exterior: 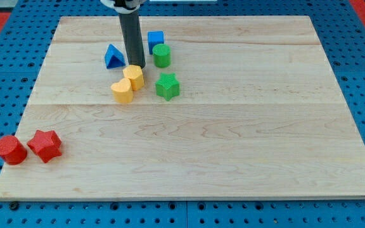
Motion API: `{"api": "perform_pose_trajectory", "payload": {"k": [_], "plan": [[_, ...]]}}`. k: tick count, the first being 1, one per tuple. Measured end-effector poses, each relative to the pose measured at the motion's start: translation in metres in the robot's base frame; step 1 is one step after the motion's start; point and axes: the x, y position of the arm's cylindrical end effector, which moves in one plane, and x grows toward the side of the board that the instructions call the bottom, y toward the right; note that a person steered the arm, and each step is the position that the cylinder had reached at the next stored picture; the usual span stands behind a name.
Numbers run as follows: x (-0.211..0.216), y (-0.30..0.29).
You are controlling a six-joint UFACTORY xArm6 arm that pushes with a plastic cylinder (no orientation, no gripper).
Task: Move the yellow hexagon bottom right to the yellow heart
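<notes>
Here, the rod's tip rests on the board, touching the top edge of the yellow hexagon; no gripper fitted, nothing held. Hexagon abuts the yellow heart at its upper right. Blue triangle to the view's left of rod; blue cube, green cylinder, green star to the right. Red cylinder & red star near bottom-left corner

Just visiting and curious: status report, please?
My tip just above the yellow hexagon. Hexagon touching yellow heart, at its upper right. Green star close on the right.
</notes>
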Motion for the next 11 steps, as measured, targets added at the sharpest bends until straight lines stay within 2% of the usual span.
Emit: {"api": "perform_pose_trajectory", "payload": {"k": [1,2,3,4,5,7,8,9,11], "plan": [[0.052,0.001],[0.07,-0.035],[0.089,-0.041],[0.086,0.073],[0.098,0.083],[0.12,0.03],[0.135,0.037],[0.145,0.107],[0.145,0.049]]}}
